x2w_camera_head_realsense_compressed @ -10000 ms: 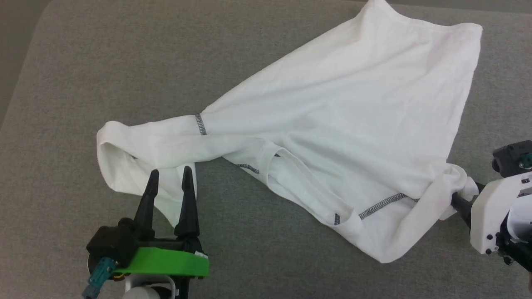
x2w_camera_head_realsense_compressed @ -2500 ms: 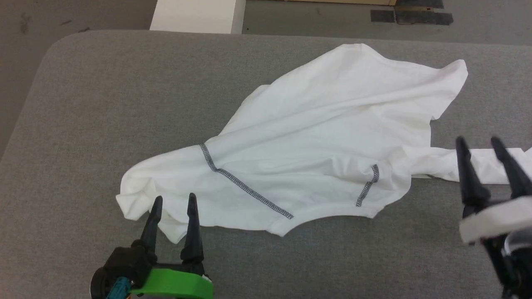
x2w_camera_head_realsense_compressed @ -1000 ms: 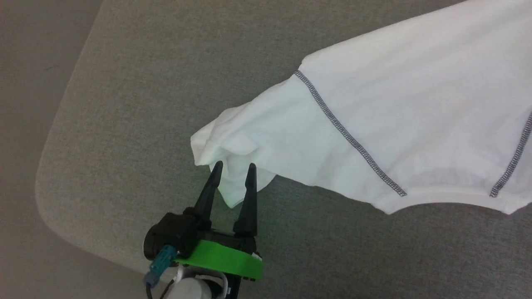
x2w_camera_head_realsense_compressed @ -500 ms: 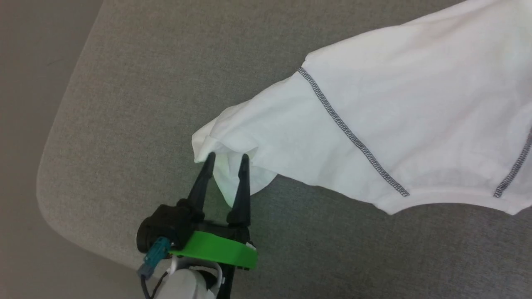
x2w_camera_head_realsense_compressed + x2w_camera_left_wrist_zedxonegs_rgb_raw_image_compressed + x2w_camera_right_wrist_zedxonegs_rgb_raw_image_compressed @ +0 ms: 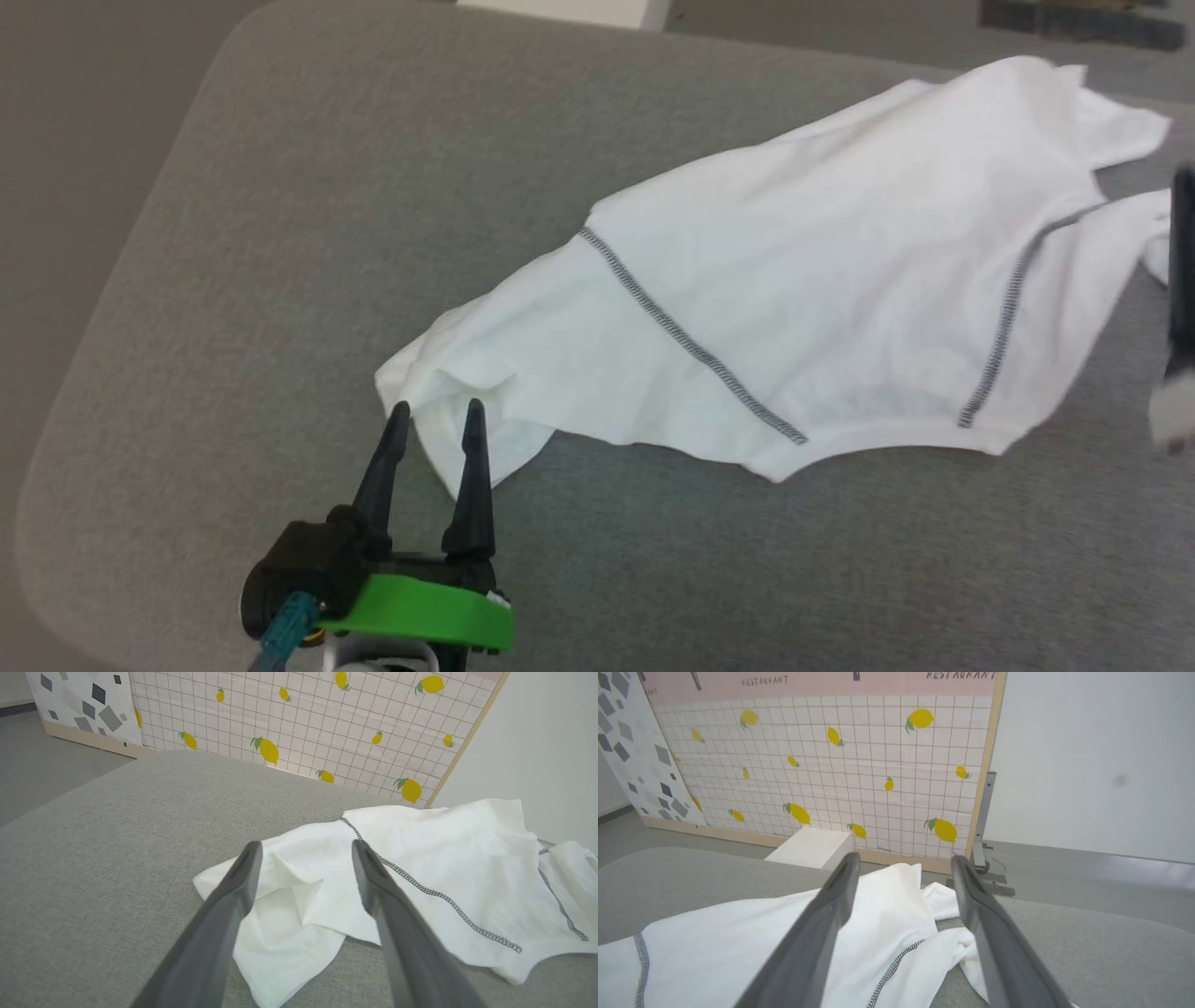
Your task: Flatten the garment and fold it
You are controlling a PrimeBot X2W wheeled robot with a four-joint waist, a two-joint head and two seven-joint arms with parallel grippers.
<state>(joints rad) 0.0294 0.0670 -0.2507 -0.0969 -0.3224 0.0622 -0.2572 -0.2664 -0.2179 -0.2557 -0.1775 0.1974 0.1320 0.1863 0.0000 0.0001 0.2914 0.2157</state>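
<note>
Tabletop first: a big grey fabric-covered table with rounded corners takes up most of the head view. On it lies the white thin-fabric long-sleeved shirt, stretched diagonally from near-left to far-right. The body is mostly spread but wrinkly, with lines of dark grey zigzag stitching across it. So I'd say this is the flattening step, and folding hasn't started.

The left gripper, black on a green mount, sits right at the shirt's near-left tip with its two fingers spread apart and nothing between them. In the left wrist view they straddle the crumpled sleeve end, which is doubled under itself. Can't tell if the tips touch the cloth. The right gripper is also wide apart and empty, pointing over the far-right part where the other sleeve bunches up.

Next move, my guess: the left one drops, pinches that crumpled end and drags it outward to unroll the sleeve. The fabric's thin and floppy, so pulling the sleeve without dragging the whole body along is the tricky bit.
</note>
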